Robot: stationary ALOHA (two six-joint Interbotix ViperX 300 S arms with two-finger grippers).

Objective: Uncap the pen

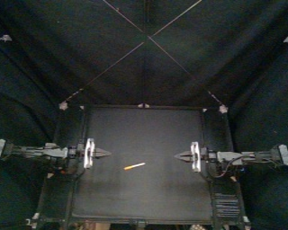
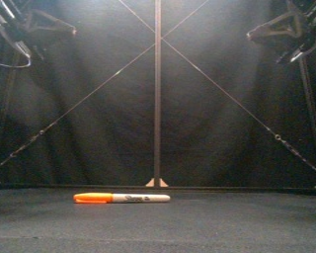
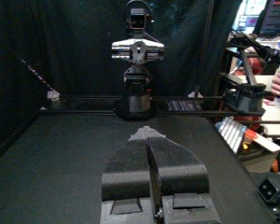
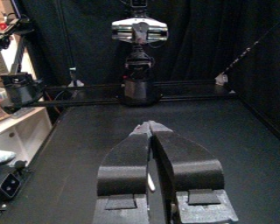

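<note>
The marker pen [image 2: 121, 198] is lying flat on the black table [image 1: 147, 126] with its orange cap [image 2: 92, 198] on, near the middle and touching neither arm. The left gripper [image 1: 107, 155] and right gripper [image 1: 176, 155] are hanging at either side, facing each other, each with jaws pressed together and gripping nothing

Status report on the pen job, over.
Left gripper shut, parked left. Right gripper shut, parked right. Pen flat on table, centre, orange cap on, untouched. Nothing in the way.
</note>
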